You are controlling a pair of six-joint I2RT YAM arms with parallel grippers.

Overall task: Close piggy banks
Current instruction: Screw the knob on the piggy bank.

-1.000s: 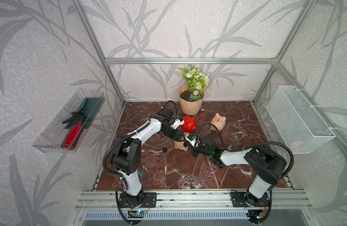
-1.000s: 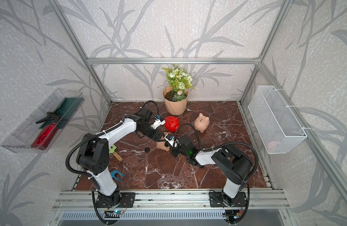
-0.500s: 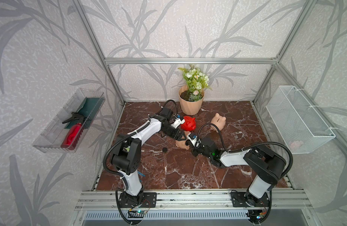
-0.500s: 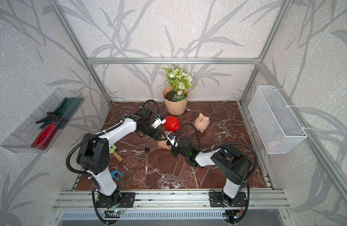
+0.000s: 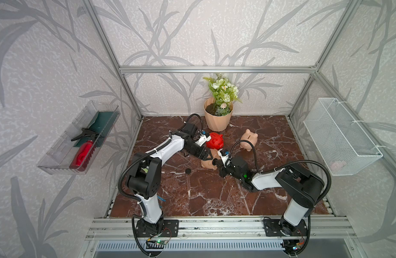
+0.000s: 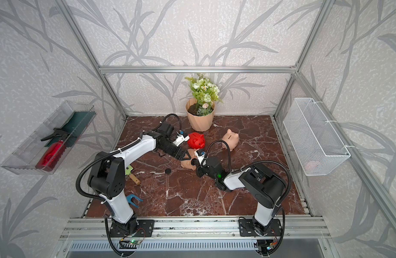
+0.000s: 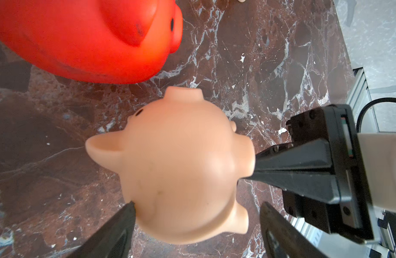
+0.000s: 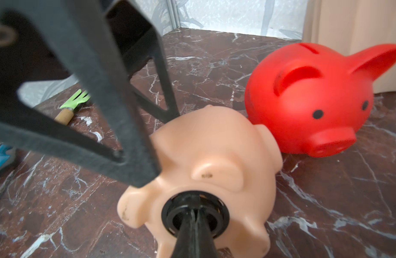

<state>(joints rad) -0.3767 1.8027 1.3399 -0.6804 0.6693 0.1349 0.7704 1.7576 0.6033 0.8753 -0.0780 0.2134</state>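
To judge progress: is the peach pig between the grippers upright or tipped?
Tipped on its side: the peach pig turns its belly hole, holding a black plug, sideways toward the right gripper.

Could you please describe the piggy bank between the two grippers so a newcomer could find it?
From the peach flowerpot at the back, come forward past the red piggy bank. Right in front of it is a peach piggy bank. Unlike the other peach pig, which stands upright, it lies on its side with a black plug in its belly.
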